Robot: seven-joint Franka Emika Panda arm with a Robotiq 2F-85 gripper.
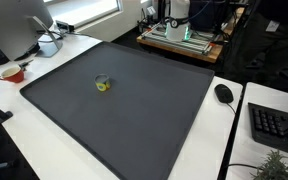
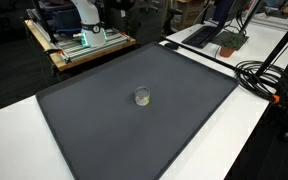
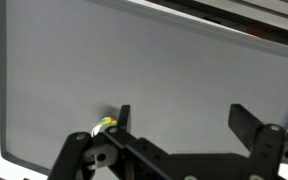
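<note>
A small clear object with a yellow-green part (image 1: 103, 83) sits near the middle of a dark grey mat (image 1: 134, 120), as both exterior views show (image 2: 142, 96). In the wrist view my gripper (image 3: 184, 120) is open and empty above the mat (image 3: 174, 70). The small object (image 3: 105, 125) lies just outside the left finger, partly hidden by it. The gripper does not show in the exterior views.
The mat lies on a white table. A black mouse (image 1: 224, 93), a keyboard (image 1: 274, 125) and a plant (image 1: 274, 165) are beside it. A red cup (image 1: 12, 72) and a monitor (image 1: 19, 25) stand at another side. Black cables (image 2: 264, 75) run along one edge.
</note>
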